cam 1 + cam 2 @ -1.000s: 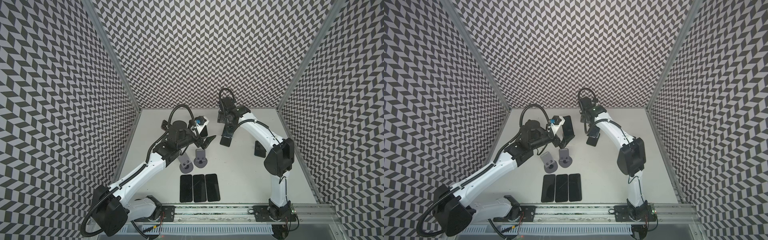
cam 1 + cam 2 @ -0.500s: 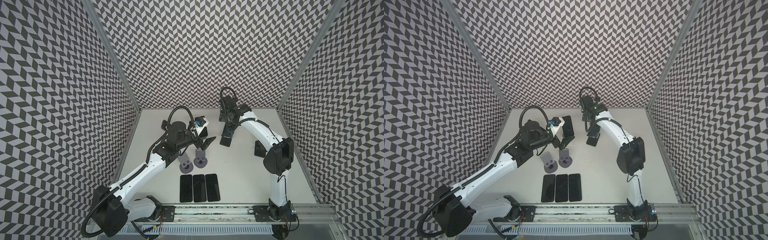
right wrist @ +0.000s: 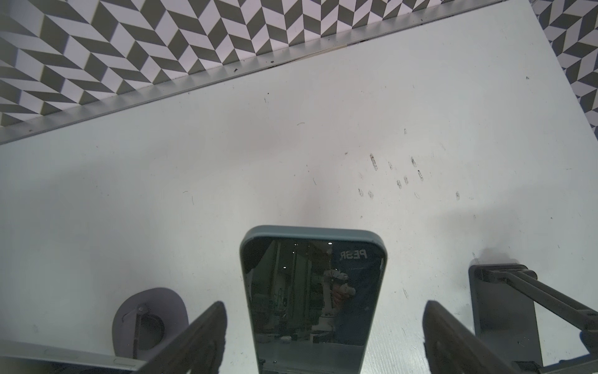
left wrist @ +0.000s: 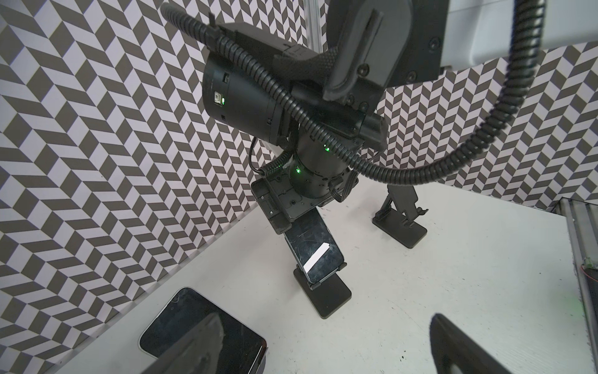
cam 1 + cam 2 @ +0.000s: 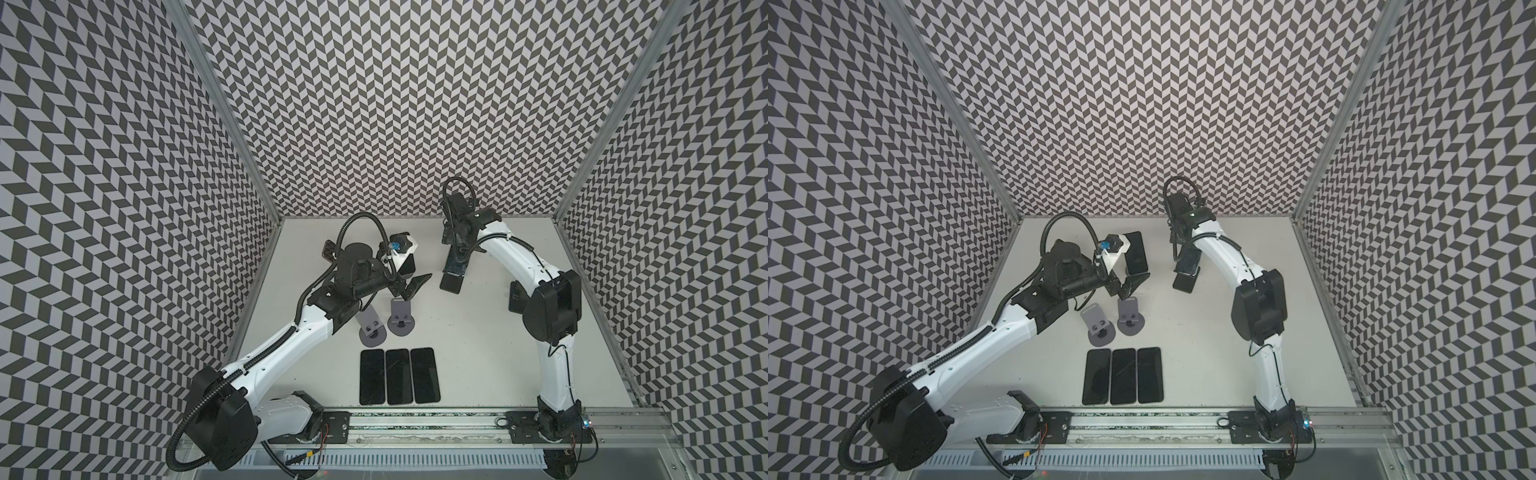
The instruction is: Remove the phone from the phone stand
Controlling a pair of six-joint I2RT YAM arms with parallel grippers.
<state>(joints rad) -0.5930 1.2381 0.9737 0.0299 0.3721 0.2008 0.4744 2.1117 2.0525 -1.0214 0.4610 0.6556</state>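
Left wrist view looks across the white desk [image 4: 453, 259] from the left tool [image 4: 323, 349], whose jaws gape wide and carry nothing; a dark phone rests on a purple-grey round-based stand close by it; further right, the glossy black phone in a blue-grey case [image 4: 315, 255] leans on the black folding stand [image 4: 330, 298], lower edge tucked behind the lip; the right tool [image 3: 326, 336] straddles its upper end, fingers spread with a gap on each side, gripping nothing yet; the sound move is probably to centre, close squarely on the long edges, then lift along the backrest, so the lip is cleared and the light stand is not dragged.
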